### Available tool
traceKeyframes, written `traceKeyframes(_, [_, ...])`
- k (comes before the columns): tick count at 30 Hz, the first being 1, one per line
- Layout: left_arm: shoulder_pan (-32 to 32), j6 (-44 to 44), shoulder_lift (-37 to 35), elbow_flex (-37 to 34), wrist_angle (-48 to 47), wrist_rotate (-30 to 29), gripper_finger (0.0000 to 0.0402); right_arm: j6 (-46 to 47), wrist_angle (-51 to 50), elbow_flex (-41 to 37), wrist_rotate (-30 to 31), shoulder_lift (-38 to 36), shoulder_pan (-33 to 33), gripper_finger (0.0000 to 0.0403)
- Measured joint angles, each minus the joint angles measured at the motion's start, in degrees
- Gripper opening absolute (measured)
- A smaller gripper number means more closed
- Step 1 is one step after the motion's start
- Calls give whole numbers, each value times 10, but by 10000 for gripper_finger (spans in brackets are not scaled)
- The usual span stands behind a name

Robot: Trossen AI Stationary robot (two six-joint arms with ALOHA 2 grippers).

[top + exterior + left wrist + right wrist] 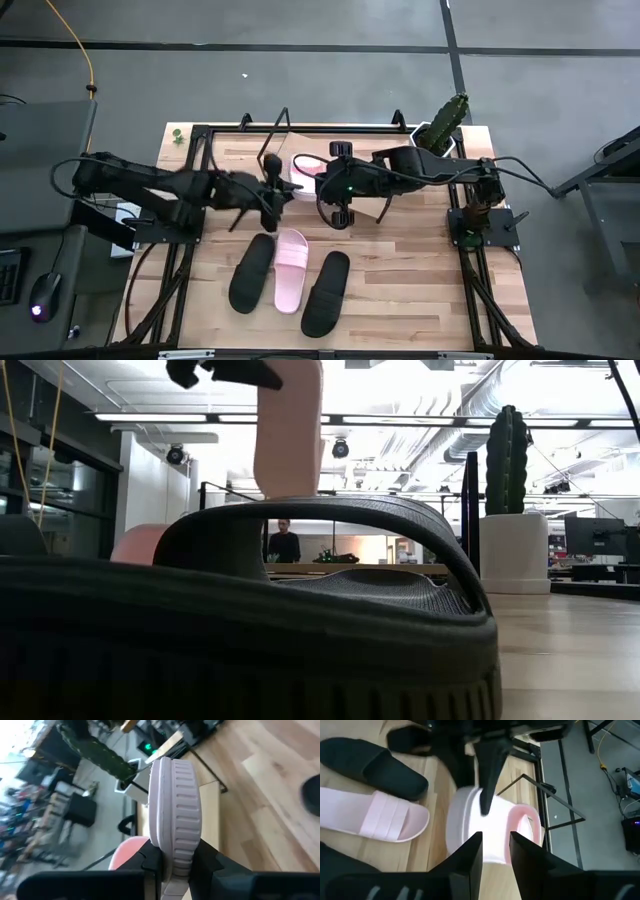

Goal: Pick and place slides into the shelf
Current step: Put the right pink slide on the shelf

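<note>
Fingers of left gripper [176, 870] clench pink slide [175, 810]; right gripper [495, 852] fingers parted.

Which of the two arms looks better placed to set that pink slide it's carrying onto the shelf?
The left. Its gripper is already shut on the pale pink slide, lifted beside the shelf. The right gripper is open and only hovers over that slide, holding nothing.

A black slide [250, 610] fills the low view, hiding most of the table. The raised pink slide [288, 430] is cut off at the top edge.
</note>
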Motion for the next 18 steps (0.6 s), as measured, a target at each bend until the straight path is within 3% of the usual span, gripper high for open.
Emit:
traceKeyframes(7, [94, 25, -45, 0, -11, 140, 44, -8, -6, 0, -8, 0, 4, 87])
traceKeyframes(18, [302, 46, -48, -19, 21, 377, 44, -11, -2, 0, -40, 0, 4, 87])
